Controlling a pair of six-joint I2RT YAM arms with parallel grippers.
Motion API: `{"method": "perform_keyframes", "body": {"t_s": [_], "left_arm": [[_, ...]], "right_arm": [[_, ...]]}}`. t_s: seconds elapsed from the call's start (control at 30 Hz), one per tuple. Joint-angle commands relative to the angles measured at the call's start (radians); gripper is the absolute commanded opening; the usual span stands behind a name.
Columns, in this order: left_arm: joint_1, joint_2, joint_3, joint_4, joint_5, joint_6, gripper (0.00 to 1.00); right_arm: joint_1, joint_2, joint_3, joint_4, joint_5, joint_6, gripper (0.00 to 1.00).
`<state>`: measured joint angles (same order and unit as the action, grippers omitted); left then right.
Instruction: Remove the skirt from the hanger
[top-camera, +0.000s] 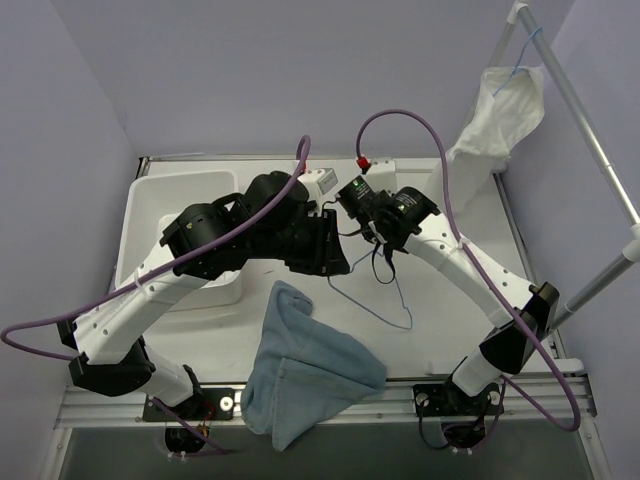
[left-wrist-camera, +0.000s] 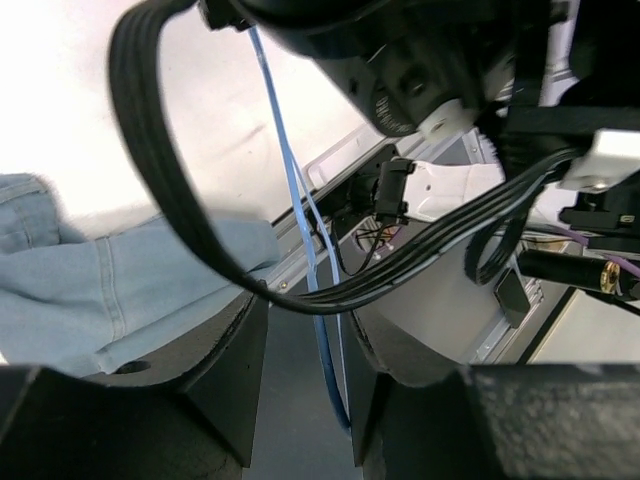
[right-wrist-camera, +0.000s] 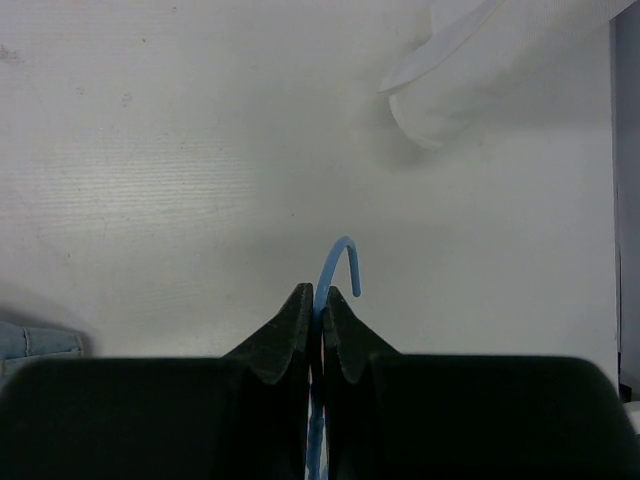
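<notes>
1. The bench (top-camera: 225, 330) carries everything, and the two arms meet over its middle.
2. The skirt (top-camera: 305, 365), pale blue denim, lies crumpled on the near part of the bench, its lower end drooping past the front edge. It appears to lie apart from the wire, so it is probably already free. Whether any corner is caught I cannot tell.
3. A white cloth (top-camera: 500, 110) hangs on the rack (top-camera: 590, 138) at the far right, well away from the work.
4. The left gripper (left-wrist-camera: 308, 330) has its jaws partly apart with the blue wire running between them, apparently untouched. It looks about to close on the wire and clamp it.
5. The right gripper (right-wrist-camera: 321, 300) is closed tight on the neck of the hanger (right-wrist-camera: 340, 262), just below the hook. This likely keeps the frame lifted and still so that the cloth can slip off.
6. The hanger's thin frame rises from that grip towards the left gripper, clear of the skirt.
</notes>
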<state>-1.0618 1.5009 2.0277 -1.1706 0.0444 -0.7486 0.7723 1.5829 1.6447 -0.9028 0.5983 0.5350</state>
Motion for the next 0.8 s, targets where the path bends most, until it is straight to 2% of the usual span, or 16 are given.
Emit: {"method": "perform_keyframes", "body": {"t_s": [0.0, 0.13, 0.27, 0.3, 0.37, 0.67, 0.7, 0.73, 0.77], "left_arm": [[-0.004, -0.059, -0.026, 0.003, -0.017, -0.003, 0.43], [-0.004, -0.071, -0.047, 0.000, -0.017, -0.005, 0.37], [-0.004, -0.082, -0.058, 0.002, -0.009, -0.003, 0.21], [-0.004, -0.084, -0.060, -0.001, -0.006, -0.003, 0.11], [-0.004, -0.087, -0.064, -0.003, -0.003, -0.001, 0.04], [-0.004, -0.122, -0.098, -0.020, -0.009, 0.011, 0.02], [-0.004, -0.128, -0.104, -0.023, -0.017, 0.012, 0.02], [-0.004, -0.133, -0.112, -0.026, -0.030, 0.014, 0.02], [-0.004, -0.146, -0.118, -0.023, -0.035, 0.014, 0.02]], "right_arm": [[0.012, 0.012, 0.038, -0.045, 0.041, 0.026, 0.00], [0.019, 0.020, 0.047, -0.050, 0.044, 0.031, 0.00], [0.024, 0.031, 0.060, -0.054, 0.050, 0.037, 0.00], [0.024, 0.034, 0.067, -0.056, 0.049, 0.039, 0.00], [0.027, 0.040, 0.072, -0.061, 0.052, 0.042, 0.00], [0.028, 0.048, 0.101, -0.068, 0.040, 0.040, 0.00], [0.028, 0.046, 0.105, -0.070, 0.029, 0.037, 0.05], [0.028, 0.042, 0.112, -0.074, 0.003, 0.027, 0.26], [0.028, 0.039, 0.121, -0.077, -0.014, 0.022, 0.36]]}}
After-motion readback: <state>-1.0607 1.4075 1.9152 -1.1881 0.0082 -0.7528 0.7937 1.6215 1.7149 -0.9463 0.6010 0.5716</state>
